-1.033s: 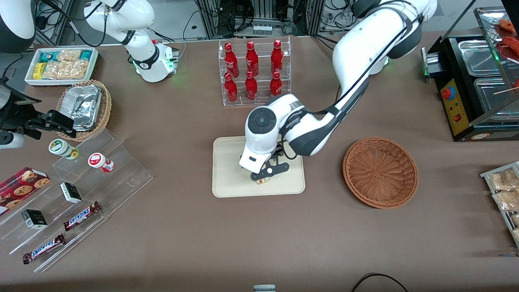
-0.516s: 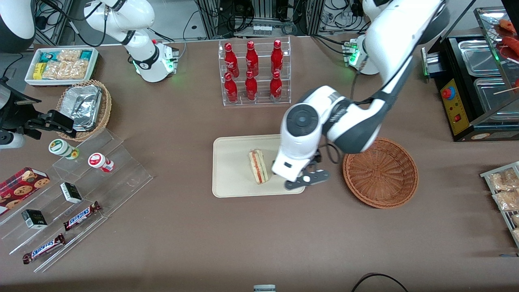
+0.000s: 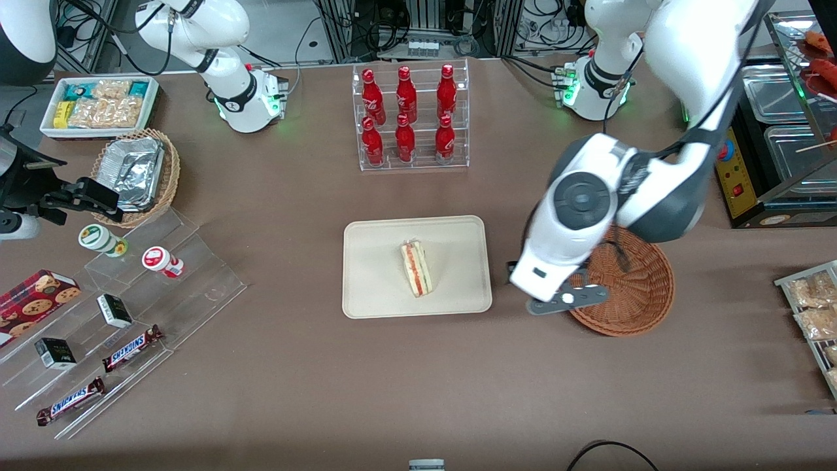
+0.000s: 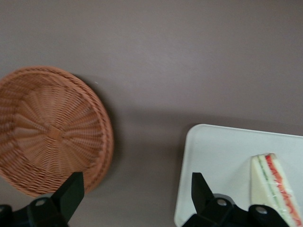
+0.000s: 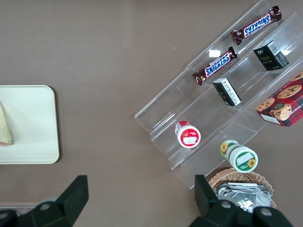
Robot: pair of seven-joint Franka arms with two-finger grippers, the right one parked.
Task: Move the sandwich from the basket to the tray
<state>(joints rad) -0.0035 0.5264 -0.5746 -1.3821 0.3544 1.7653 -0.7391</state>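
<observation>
Sandwich point(image 3: 416, 268) on tray point(image 3: 373, 288); gripper point(image 4: 137, 189) spread, above table.

Even overhead light, soft shadows beside the basket point(image 4: 52, 130) and tray point(image 4: 213, 151), slight wrist-view blur.

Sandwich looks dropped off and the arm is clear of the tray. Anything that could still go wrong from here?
Little is left to fail. The triangular white-bread sandwich lies on the cream rectangular tray, free of the gripper, whose jaws are open.

1. The gripper hangs over the rim of the reddish-brown wicker basket, so a low move might nudge it.
2. The tray sits close beside the basket, so a sideways sweep could clip its edge and shift the sandwich.
</observation>
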